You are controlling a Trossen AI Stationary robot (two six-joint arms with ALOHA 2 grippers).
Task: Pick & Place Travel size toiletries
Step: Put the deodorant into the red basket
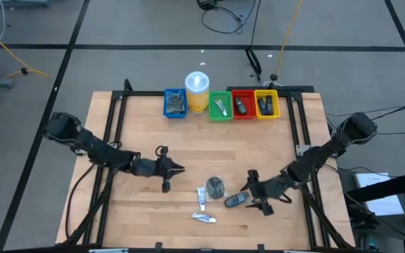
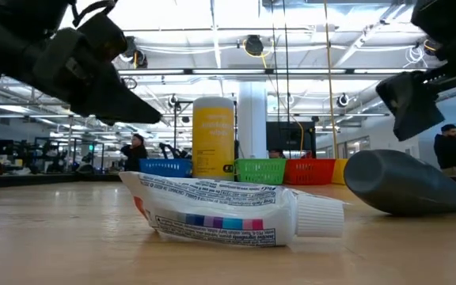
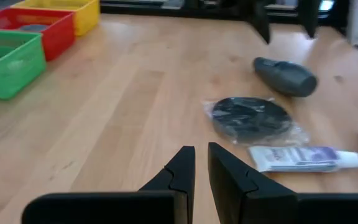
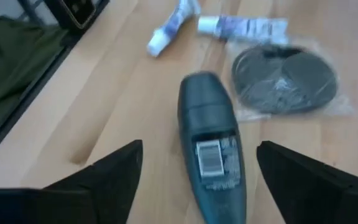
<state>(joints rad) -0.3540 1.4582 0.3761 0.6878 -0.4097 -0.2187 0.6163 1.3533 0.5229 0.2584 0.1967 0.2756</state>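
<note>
A pale wooden worktop (image 1: 209,151) stands on a grey tiled floor, with a large open workspace visible behind it in the low view. Along the far edge sit a blue bin (image 1: 175,104), a yellow cylinder with a white lid (image 1: 197,92), a green bin (image 1: 221,105), a red bin (image 1: 242,104) and a yellow bin (image 1: 266,104), each bin holding small items. Near the front edge lie four loose toiletries: a flat round grey disc in clear wrap (image 1: 216,186), a dark oblong container (image 1: 235,200) just beside it on the right arm's side, a thin white tube (image 1: 202,198) touching the disc's wrap on the other side, and a second small tube (image 1: 204,218) nearest the front edge. The left hand (image 1: 177,169) hovers over bare wood a little way from the disc, its fingers (image 3: 180,169) almost closed with only a narrow gap, holding nothing. The right hand (image 1: 253,193) sits just beside the dark container, its fingers (image 4: 114,169) spread wide on either side of it in the right wrist view, not gripping it. People stand in the distant background of the low view.
</note>
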